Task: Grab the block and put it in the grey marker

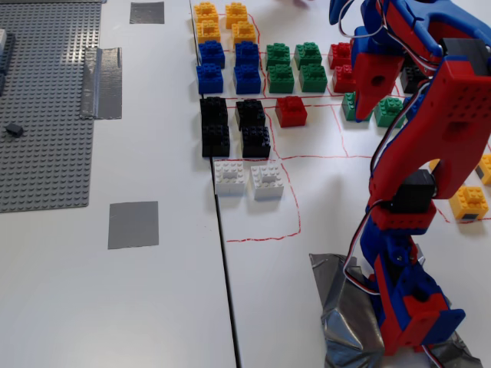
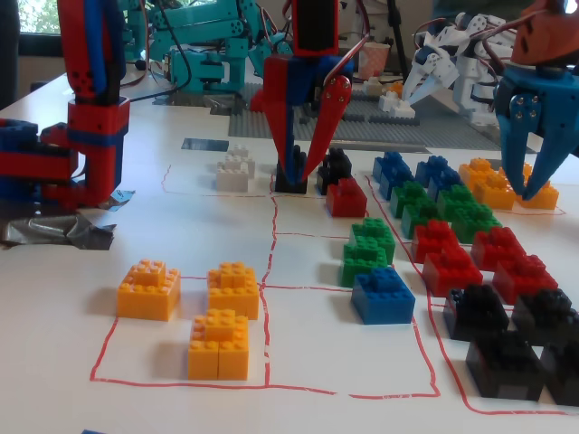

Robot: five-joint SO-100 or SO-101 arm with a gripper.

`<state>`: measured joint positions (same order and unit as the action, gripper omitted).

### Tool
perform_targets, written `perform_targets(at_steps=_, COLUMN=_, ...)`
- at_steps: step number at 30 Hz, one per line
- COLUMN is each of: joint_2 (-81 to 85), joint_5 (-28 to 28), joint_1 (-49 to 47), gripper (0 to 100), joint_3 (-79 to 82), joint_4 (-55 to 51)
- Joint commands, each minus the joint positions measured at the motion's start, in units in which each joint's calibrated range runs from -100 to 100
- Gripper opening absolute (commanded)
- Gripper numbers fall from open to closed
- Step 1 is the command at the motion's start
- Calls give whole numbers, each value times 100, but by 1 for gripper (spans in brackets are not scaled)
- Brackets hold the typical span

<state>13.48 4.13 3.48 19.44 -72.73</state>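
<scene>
Yellow bricks (image 2: 217, 345) nearest — gripper (image 2: 308, 172) closed, empty. You'd pinch the red block's (image 2: 346, 196) flat sides — light, rigid, slick plastic.

White table (image 1: 153, 307) carries coloured bricks (image 1: 230, 69), grey tape patches (image 1: 133, 225).

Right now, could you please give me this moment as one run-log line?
hand closed, empty | block on table, ungrasped | grey marker bare
</scene>
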Motion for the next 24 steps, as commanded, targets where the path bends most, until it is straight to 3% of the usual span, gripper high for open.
perform_targets(at_steps=1, joint_2=385, joint_5=-103, joint_1=104, gripper=0, joint_3=-282, joint_4=-17)
perform_targets(at_steps=24, joint_2=550, joint_5=-215, joint_1=94, gripper=0, joint_3=-163, joint_4=-17)
